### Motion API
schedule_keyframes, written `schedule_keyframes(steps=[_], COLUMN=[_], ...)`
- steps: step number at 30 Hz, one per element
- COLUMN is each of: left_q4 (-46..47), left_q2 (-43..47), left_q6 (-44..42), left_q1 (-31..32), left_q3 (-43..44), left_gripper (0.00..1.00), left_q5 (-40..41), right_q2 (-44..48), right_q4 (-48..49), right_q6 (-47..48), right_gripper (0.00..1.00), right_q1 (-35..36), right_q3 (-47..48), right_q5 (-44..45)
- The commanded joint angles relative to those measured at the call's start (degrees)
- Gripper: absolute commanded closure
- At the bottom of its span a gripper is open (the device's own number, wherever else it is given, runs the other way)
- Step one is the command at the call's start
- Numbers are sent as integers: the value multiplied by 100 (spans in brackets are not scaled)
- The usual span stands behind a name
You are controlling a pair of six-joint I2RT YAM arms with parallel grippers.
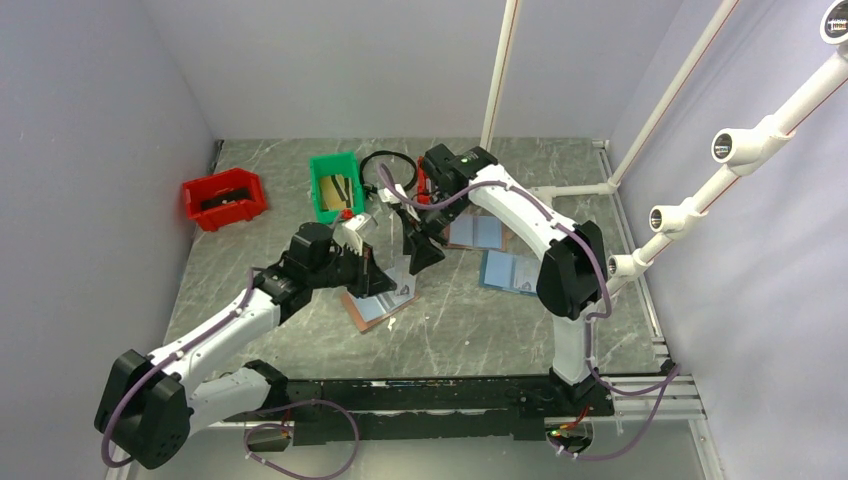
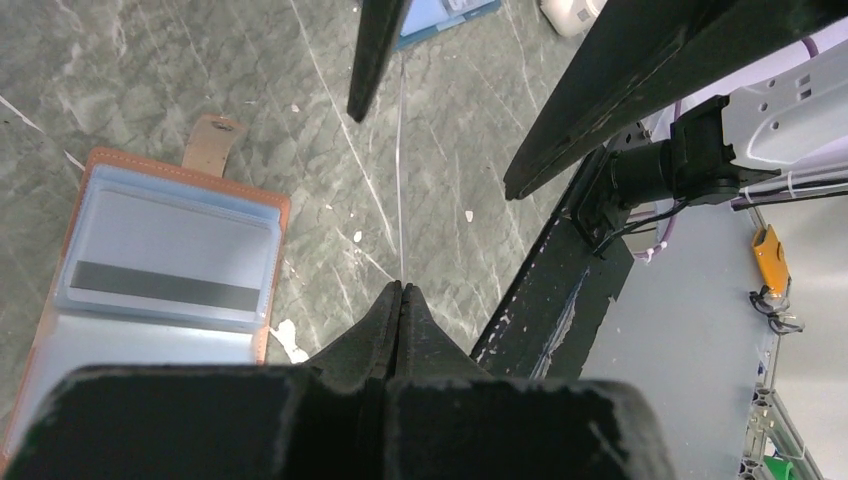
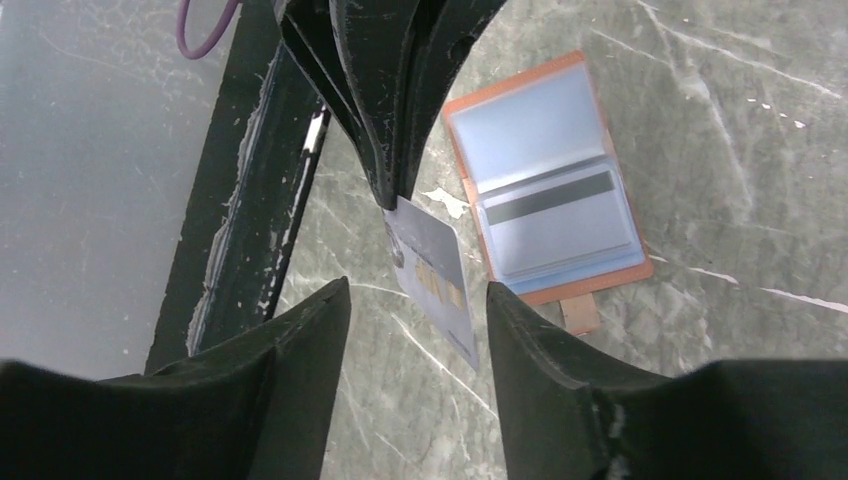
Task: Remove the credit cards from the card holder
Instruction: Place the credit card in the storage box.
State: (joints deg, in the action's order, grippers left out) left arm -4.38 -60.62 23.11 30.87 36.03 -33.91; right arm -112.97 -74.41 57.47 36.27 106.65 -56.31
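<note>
The card holder (image 1: 368, 308) lies open on the table, reddish-brown cover down, pale blue pages up; it also shows in the left wrist view (image 2: 170, 250) and the right wrist view (image 3: 545, 180). A credit card with a dark stripe (image 3: 550, 198) sits in one of its pockets. My left gripper (image 1: 386, 280) is shut on a pale grey credit card (image 3: 432, 275) and holds it above the table, near the holder. In the left wrist view this card (image 2: 401, 170) shows edge-on. My right gripper (image 3: 415, 300) is open, with one finger on each side of the held card and not touching it.
A red bin (image 1: 225, 197) and a green bin (image 1: 337, 186) stand at the back left. A black cable loop (image 1: 385, 165) lies by the green bin. A brown holder and a blue holder (image 1: 510, 272) (image 1: 475, 232) lie right of the grippers. A black rail (image 1: 430, 395) runs along the near edge.
</note>
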Motion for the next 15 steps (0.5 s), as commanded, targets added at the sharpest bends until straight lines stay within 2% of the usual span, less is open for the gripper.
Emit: schedule_keyframes(steps=[1,4,5,7,9,14,15], left_q4=[194,181,171,137,-51,-812,-939], left_q2=[1,28,36,70,114,329,393], left_q6=[-219,-228,-228,-208,-189,-38,14], left_q1=[49,58,59,59,59,59,57], left_q3=[272,274,273,269,308,484,499], left_gripper=[100,100,100,100,96,61,50], left_q5=[84,140,166,282,543,1410,1571], right_q2=[-50,-79,-112,-152,-143,-94,-101], right_q4=[-161,-252,-337,-468,-441,280,427], right_q6=[190,238,304,387,341,-664,-878], right_gripper=[48,64,78,100,100,100,100], right_q1=[47,53,55,55,53,35,-1], right_q3=[-4,43,79,140,154,235,285], right_q5=[-301,-342,-367,-397,-360,418,596])
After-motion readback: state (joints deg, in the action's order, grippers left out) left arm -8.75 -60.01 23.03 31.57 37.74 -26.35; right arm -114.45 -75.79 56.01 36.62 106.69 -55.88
